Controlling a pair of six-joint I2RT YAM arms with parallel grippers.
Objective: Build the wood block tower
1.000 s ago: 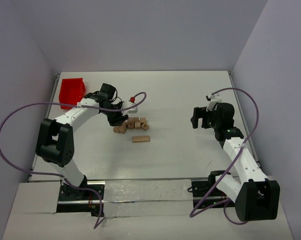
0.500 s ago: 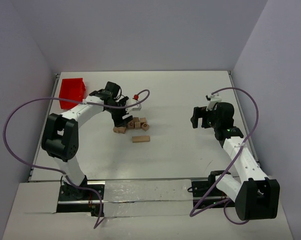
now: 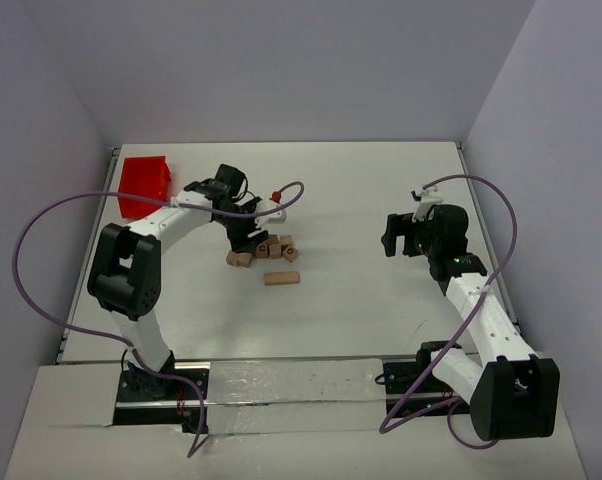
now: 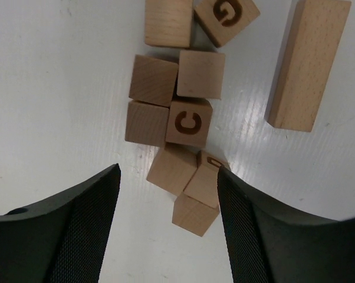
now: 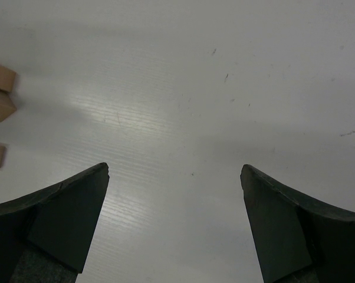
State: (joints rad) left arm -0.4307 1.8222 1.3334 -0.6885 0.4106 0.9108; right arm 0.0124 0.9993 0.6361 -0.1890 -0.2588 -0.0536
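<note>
Wooden cubes [image 3: 266, 248] lay scattered on the table [image 3: 361, 200], unstacked, under the left claw [image 4: 167, 174], whose jaws stood apart astride two cubes. The right claw [image 5: 174, 171] gaped wide, well apart. The cubes were probably light, rigid and smooth, best gripped on opposite flat faces. The left wrist and overhead views showed printed letters; only the overhead view showed the red bin [image 3: 144, 183].

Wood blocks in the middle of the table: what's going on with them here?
The left gripper hovers open over a loose cluster of wooden cubes, jaws straddling the nearest ones, gripping none. A longer block lies beside them. The right gripper hangs open above bare table. No tower yet.
</note>
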